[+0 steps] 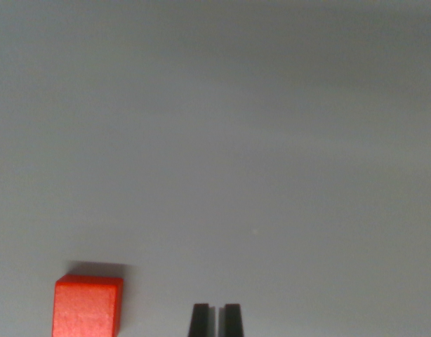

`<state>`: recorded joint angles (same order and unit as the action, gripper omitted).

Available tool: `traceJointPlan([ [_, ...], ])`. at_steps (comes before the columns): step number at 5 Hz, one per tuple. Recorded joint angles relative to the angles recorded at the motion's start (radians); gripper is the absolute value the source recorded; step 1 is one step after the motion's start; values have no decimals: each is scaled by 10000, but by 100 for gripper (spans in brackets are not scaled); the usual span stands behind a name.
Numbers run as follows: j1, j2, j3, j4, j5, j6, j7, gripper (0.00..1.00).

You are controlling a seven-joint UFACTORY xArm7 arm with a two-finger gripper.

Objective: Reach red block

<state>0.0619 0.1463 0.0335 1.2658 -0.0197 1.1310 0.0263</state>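
A red block (pixel 87 306) lies on the grey surface at the lower left of the wrist view, its bottom cut off by the frame edge. My gripper (pixel 216 319) shows at the bottom centre as two dark fingertips (pixel 199 320) standing almost together, with only a thin slit between them and nothing held. The block is apart from the gripper, off to the wrist view's left of the fingertips.
A plain grey surface (pixel 257 154) fills the rest of the view, with a tiny pale speck (pixel 254 230) right of centre.
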Motion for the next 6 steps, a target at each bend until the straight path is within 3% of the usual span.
traceJointPlan([
  [1,94,136,97,-358,1,-476,46,0],
  [2,94,136,97,-358,1,-476,46,0],
  [3,187,272,194,-712,3,-949,93,0],
  [4,187,272,194,-712,3,-949,93,0],
  [5,275,400,286,-1050,4,-1398,136,0],
  [6,275,400,286,-1050,4,-1398,136,0],
])
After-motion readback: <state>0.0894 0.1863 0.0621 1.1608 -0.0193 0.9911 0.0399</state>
